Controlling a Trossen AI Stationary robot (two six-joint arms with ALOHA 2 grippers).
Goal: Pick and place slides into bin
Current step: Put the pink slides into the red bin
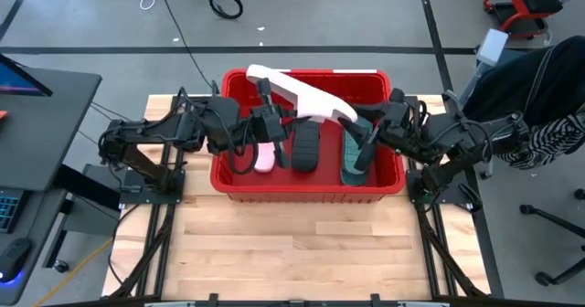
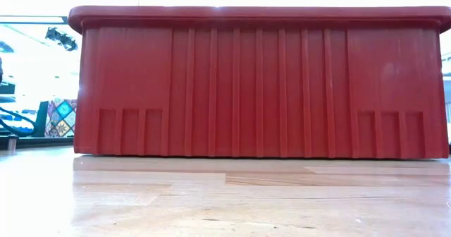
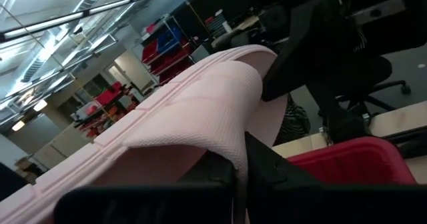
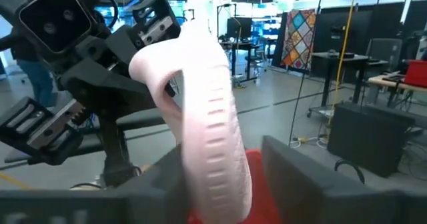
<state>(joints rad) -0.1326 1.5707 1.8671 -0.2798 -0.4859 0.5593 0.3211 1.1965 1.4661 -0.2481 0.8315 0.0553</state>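
A pale pink-white slide (image 1: pixel 302 95) is held level above the red bin (image 1: pixel 236 184), slanting from the far left toward the right. My left gripper (image 1: pixel 267 106) is shut on its left part and my right gripper (image 1: pixel 362 124) is still open around its right end. In the bin, another pink-white slide (image 1: pixel 264 158), a black slide (image 1: pixel 304 148) and a teal slide (image 1: pixel 353 164) lie side by side on the floor. The low view shows only the bin's near wall (image 2: pixel 261 82). My left gripper pinches the slide's strap edge (image 3: pixel 235 159) between its two fingers, coming from the table's left. The slide is lifted clear above the bin and reaches away toward my right gripper (image 3: pixel 300 57). My right gripper has the slide's sole (image 4: pixel 217 177) between its two fingers, across its thickness, coming from the table's right. The slide stands on edge and runs away from the fingers toward my left gripper (image 4: pixel 120 57). It is clear of the bin.
The bin stands at the far middle of the wooden table (image 1: pixel 292 252), with bare tabletop on its near side. A person in a striped sleeve (image 1: pixel 558 133) sits beyond the table's right edge. A desk with a monitor (image 1: pixel 27 79) stands at the left.
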